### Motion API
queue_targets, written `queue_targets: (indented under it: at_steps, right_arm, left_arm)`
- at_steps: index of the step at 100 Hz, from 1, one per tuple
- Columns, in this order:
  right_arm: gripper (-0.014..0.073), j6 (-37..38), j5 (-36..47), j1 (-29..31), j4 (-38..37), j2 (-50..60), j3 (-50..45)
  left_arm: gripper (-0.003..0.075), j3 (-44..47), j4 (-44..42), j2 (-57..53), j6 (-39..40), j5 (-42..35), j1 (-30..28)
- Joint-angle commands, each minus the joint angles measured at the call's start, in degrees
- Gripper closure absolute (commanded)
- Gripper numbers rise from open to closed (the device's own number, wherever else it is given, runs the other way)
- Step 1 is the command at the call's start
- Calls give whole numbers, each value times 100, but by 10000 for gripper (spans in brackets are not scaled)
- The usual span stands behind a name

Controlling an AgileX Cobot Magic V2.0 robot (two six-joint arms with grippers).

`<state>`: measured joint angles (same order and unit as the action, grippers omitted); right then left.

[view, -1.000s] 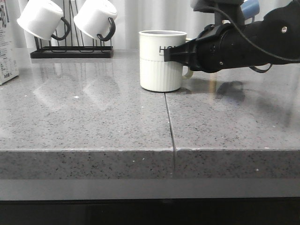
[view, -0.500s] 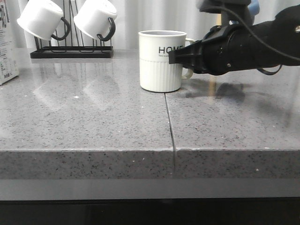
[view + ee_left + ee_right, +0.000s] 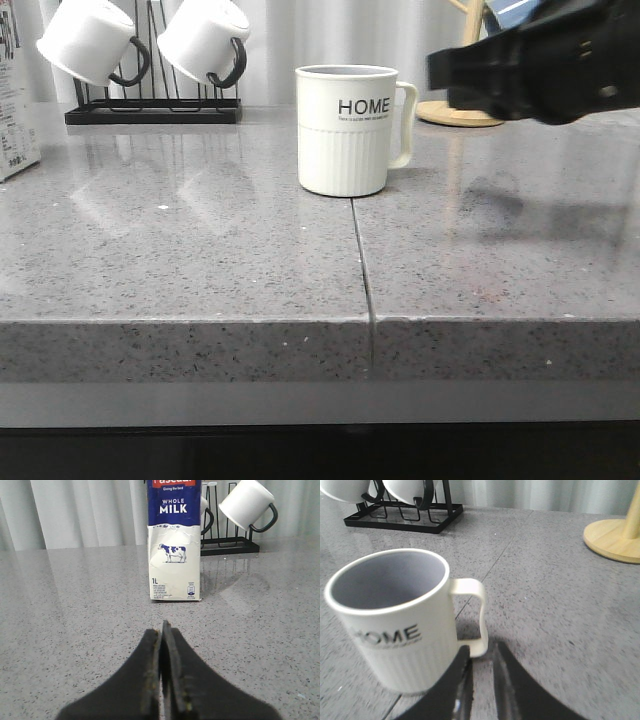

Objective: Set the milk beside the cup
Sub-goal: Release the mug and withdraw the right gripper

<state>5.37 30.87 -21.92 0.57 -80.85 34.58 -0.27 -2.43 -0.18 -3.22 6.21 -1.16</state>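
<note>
The cup (image 3: 345, 135), a cream mug lettered "HOME" with a ribbed lower half, stands upright mid-counter with its handle to the right. In the right wrist view the cup (image 3: 395, 630) fills the near side. My right gripper (image 3: 482, 650) is open, its tips just short of the handle and holding nothing. In the front view my right gripper (image 3: 437, 70) hovers right of the cup, above the counter. The milk (image 3: 175, 545), a white carton with a blue band and a cow picture, stands ahead of my shut, empty left gripper (image 3: 160, 627). Only an edge of the milk (image 3: 14, 110) shows at the far left.
A black rack (image 3: 150, 112) holding two white mugs (image 3: 90, 40) sits at the back left. A round wooden stand base (image 3: 460, 113) lies behind and to the right of the cup. A seam (image 3: 362, 270) runs down the grey counter to its front edge.
My right gripper has drawn back to the right and upward, away from the cup's handle, uncovering the "HOME" lettering. The cup stays where it was.
</note>
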Motion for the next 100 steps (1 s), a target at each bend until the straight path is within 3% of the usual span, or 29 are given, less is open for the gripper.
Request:
queue_targets:
  at_steps: [1, 18, 71, 100]
  right_arm:
    - [520, -39, -37, -8, 16, 798, -187]
    - [611, -39, -753, -8, 16, 2079, -672]
    - [611, -39, -4054, -8, 16, 5959, -1006]
    - [611, -39, -4792, -8, 16, 6968, -1006]
  left_arm:
    - [741, 262, 48, -181, 21, -459, 3]
    - [741, 262, 48, -181, 21, -459, 3]
    - [741, 262, 48, -181, 21, -459, 3]
    - [741, 262, 48, -181, 21, -472, 3]
